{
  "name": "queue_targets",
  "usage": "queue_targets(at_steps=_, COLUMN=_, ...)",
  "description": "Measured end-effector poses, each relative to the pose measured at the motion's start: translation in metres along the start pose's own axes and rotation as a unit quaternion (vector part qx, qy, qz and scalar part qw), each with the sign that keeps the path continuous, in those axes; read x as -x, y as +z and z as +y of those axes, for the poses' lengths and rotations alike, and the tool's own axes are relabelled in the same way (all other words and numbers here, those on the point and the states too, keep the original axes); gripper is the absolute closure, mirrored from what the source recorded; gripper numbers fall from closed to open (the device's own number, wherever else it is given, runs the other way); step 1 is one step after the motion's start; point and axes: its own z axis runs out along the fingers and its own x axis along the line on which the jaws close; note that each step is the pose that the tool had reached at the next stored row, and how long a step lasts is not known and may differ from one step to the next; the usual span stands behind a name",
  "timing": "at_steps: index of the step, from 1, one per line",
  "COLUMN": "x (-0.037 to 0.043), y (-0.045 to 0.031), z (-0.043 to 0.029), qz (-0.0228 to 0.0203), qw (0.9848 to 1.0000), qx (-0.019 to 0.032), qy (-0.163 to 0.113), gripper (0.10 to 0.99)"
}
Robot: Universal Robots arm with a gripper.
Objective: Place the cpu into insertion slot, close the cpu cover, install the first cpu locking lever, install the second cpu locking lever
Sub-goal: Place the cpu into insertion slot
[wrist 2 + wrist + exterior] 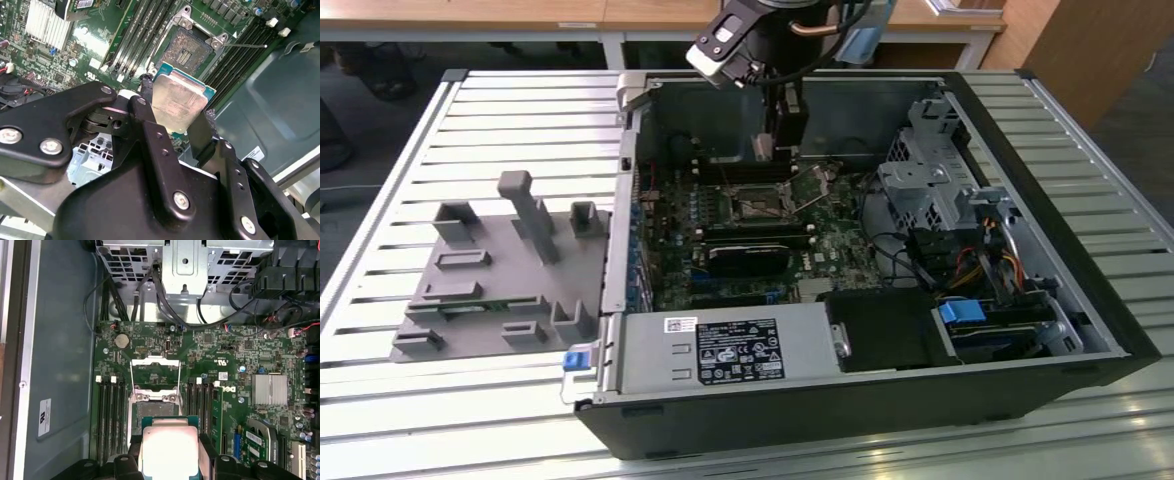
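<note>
— Where is the cpu (pixel 180 100)?

— Clamped by two opposite edges between the fingers of the gripper (pixel 175 114), metal top facing both wrist views; the edge hold likely keeps its underside free to meet the socket.

— And the insertion slot (pixel 152 402)?

— On the green motherboard (pixel 240 355), pin field exposed; the chip hovers near it, not touching (in the exterior view the gripper hangs over the board inside the open computer case (pixel 881 400)).

— The cpu cover (pixel 155 360)?

— Swung up on its hinge, so the slot lies open for the chip; no step looks finished yet.
</note>
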Motion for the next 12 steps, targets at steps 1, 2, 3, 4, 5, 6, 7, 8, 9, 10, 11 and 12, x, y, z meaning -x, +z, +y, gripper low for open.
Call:
queue_targets(at_steps=1, x=0.0, y=0.0002, z=0.0, qz=0.0, qw=1.0, qx=0.0, qy=0.0, gripper=0.557)
queue_targets(at_steps=2, x=0.0, y=0.0006, z=0.0, qz=0.0001, qw=1.0, qx=0.0, qy=0.0, gripper=0.557)
queue_targets(at_steps=3, x=0.0, y=0.001, z=-0.0001, qz=0.0001, qw=1.0, qx=0.0, qy=0.0, gripper=0.557)
queue_targets(at_steps=4, x=0.0, y=0.0015, z=-0.0001, qz=0.0001, qw=1.0, qx=0.0001, qy=0.0, gripper=0.557)
queue_targets(at_steps=5, x=0.0001, y=0.0022, z=-0.0002, qz=0.0001, qw=1.0, qx=0.0, qy=0.0, gripper=0.557)
queue_targets(at_steps=6, x=0.0001, y=0.0029, z=-0.0002, qz=0.0001, qw=1.0, qx=0.0, qy=0.0, gripper=0.557)
queue_targets(at_steps=7, x=0.0001, y=0.0038, z=-0.0003, qz=0.0001, qw=1.0, qx=0.0, qy=0.0, gripper=0.557)
queue_targets(at_steps=8, x=0.0001, y=0.0047, z=-0.0003, qz=0.0001, qw=1.0, qx=0.0, qy=0.0, gripper=0.557)
queue_targets(at_steps=9, x=0.0001, y=0.0056, z=-0.0003, qz=0.0001, qw=1.0, qx=0.0, qy=0.0, gripper=0.557)
queue_targets(at_steps=10, x=0.0, y=0.0066, z=-0.0004, qz=0.0001, qw=1.0, qx=0.0, qy=0.0, gripper=0.557)
queue_targets(at_steps=11, x=0.0, y=0.0077, z=-0.0005, qz=0.0001, qw=1.0, qx=0.0, qy=0.0, gripper=0.557)
queue_targets(at_steps=12, x=0.0, y=0.0089, z=-0.0006, qz=0.0001, qw=1.0, qx=0.0, qy=0.0, gripper=0.557)
